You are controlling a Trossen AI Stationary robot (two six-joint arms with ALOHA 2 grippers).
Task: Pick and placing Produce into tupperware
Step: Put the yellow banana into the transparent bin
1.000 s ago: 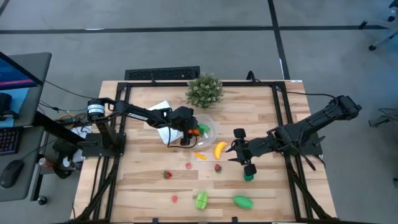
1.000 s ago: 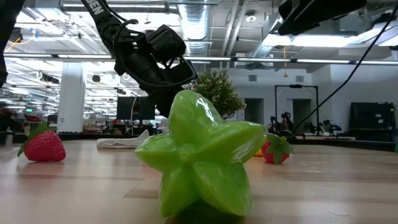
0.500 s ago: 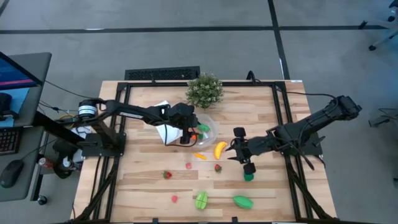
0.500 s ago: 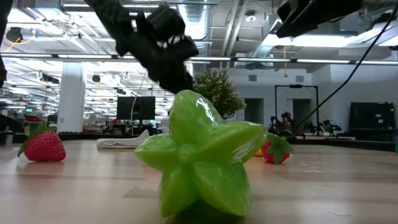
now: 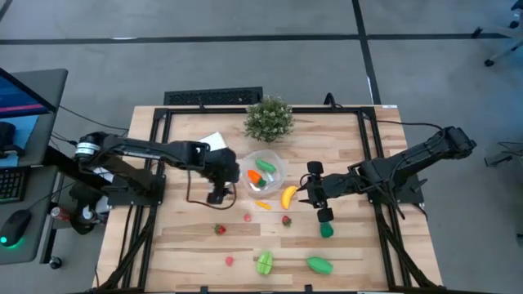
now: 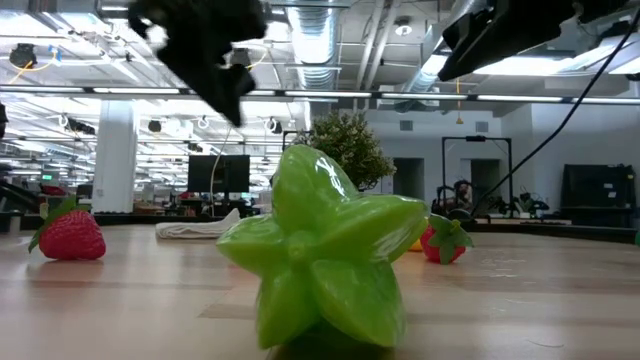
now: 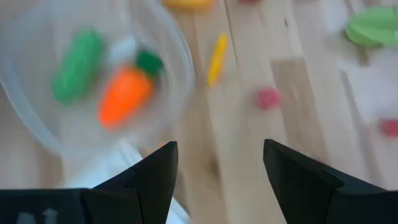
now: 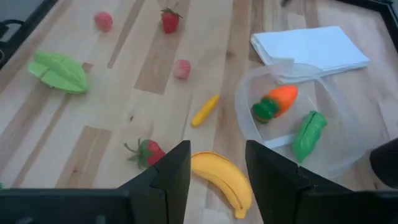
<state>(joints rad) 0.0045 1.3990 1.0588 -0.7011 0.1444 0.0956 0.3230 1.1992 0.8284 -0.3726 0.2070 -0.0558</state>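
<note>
On the wooden table [image 5: 343, 147], the clear tupperware [image 5: 262, 171] sat in front of the potted plant [image 5: 269, 118], with a carrot [image 8: 281, 98] and a green piece [image 8: 308, 135] inside it. The left gripper [image 5: 217, 193] hung just beside the tupperware, fingers parted and empty. The right gripper [image 5: 311, 189], also spread with nothing held, hovered next to the banana [image 5: 288, 196], while strawberries and other green produce lay scattered nearer the front edge.
</note>
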